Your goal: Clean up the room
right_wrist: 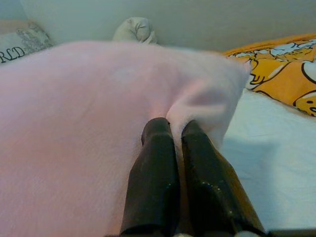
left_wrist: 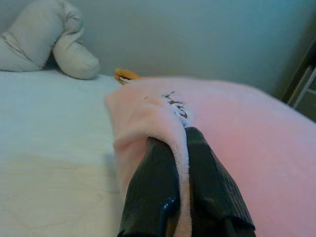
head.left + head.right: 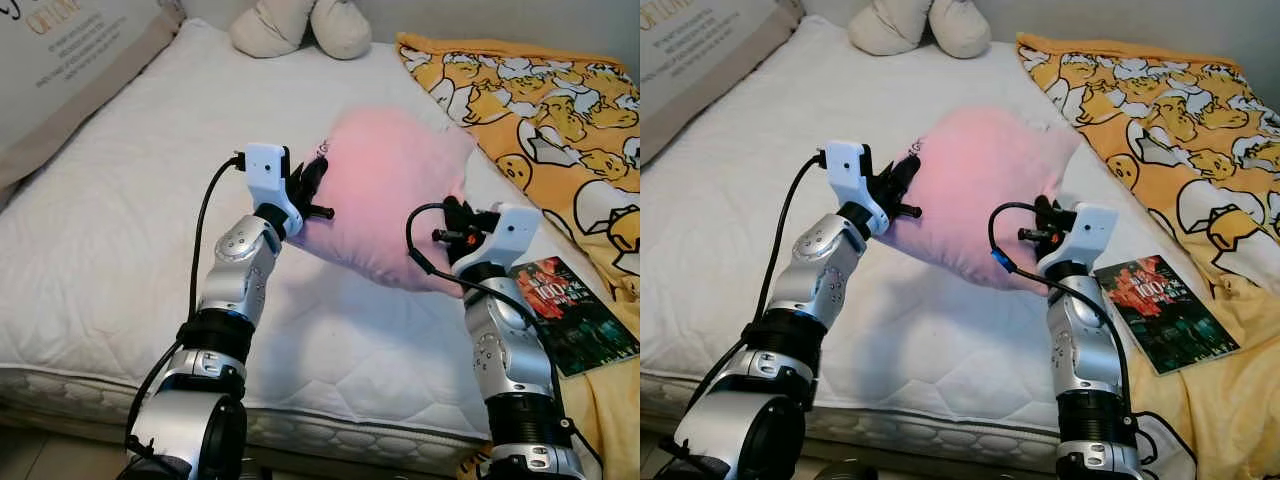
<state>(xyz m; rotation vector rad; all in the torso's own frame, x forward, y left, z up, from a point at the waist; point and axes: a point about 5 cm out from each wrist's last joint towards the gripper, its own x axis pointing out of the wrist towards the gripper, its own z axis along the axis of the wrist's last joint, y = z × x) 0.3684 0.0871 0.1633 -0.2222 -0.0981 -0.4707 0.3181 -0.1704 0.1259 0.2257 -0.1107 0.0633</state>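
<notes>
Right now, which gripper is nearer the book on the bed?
Right. The right gripper pinches the pink pillow edge just beside the book. The left gripper grips the pillow's far edge, across from the book.

Both arms are built of silver, rounded metal segments with small dark screws, joined by black ribbed collars. Each wrist carries a boxy white housing, and a black cable loops from it down the forearm. The fingers [image 2: 153, 192] are long, glossy black.
</notes>
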